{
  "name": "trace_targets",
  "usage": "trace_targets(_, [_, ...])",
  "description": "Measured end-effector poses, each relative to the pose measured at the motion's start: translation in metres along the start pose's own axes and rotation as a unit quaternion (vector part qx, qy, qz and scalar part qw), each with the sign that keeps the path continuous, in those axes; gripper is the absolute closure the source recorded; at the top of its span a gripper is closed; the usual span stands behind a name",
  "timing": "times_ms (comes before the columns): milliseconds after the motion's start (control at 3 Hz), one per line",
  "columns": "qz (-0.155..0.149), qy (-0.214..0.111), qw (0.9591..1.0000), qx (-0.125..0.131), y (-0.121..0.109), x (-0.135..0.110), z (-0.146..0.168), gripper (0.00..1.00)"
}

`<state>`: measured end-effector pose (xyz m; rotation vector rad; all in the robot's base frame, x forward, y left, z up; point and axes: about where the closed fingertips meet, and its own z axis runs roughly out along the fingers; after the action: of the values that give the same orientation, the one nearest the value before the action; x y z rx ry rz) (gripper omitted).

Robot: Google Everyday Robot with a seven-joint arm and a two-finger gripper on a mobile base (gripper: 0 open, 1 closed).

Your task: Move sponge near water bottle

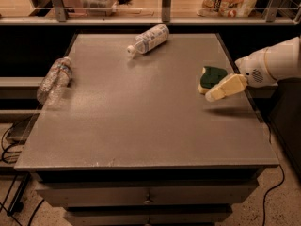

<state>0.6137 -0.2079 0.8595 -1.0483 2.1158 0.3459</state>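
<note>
The sponge (212, 75), pale yellow with a dark green top, lies near the right edge of the grey table (141, 121). The gripper (217, 91) reaches in from the right on a white arm and hangs just in front of and partly over the sponge's near side. The water bottle (54, 78), clear and crinkled, lies on its side at the table's left edge, far from the sponge.
A bottle wrapped in a white printed label (149, 38) lies on its side at the back middle of the table. A shelf with boxes and a metal rail runs behind the table. Drawers sit under the tabletop; cables lie on the floor at left.
</note>
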Motion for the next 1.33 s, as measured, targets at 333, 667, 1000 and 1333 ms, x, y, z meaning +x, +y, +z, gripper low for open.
trace_targets(333, [0.027,-0.008,0.9995,-0.011,-0.005,0.007,0.016,0.00])
trace_targets(667, [0.032,-0.008,0.9992,-0.024,-0.004,0.006,0.026,0.16])
trace_targets(1000, [0.024,-0.007,0.9991,-0.035,0.000,-0.001,0.036,0.41])
trace_targets(1333, [0.003,-0.008,0.9991,-0.043,0.007,-0.018,0.040,0.63])
